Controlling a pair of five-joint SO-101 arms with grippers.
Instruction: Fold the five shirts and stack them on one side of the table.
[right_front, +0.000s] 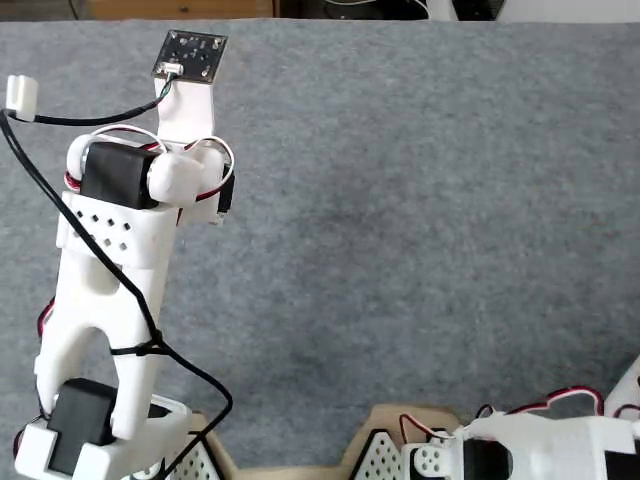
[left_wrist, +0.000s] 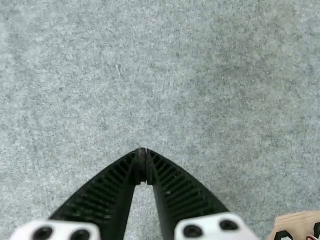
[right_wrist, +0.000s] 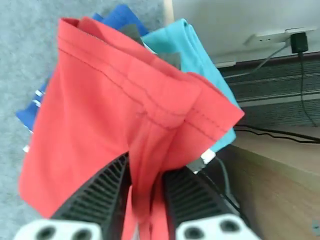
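Observation:
My right gripper (right_wrist: 146, 170) is shut on a fold of a red shirt (right_wrist: 110, 115), which hangs bunched from between its black fingers. Behind the red shirt lie a blue shirt (right_wrist: 120, 17) with white stripes and a teal shirt (right_wrist: 192, 47), near the table's edge. My left gripper (left_wrist: 142, 159) is shut with nothing in it, its tips meeting high above the bare grey table cover (left_wrist: 200, 75). In the high view the left arm (right_front: 120, 230) stretches toward the far left of the table, and the right arm (right_front: 540, 450) sits at the near right edge.
The grey cover (right_front: 420, 200) spreads over the whole table in the high view. Beyond the table edge in the right wrist view are a wooden floor (right_wrist: 280, 180), black cables (right_wrist: 270, 134) and a wall plug (right_wrist: 298, 41).

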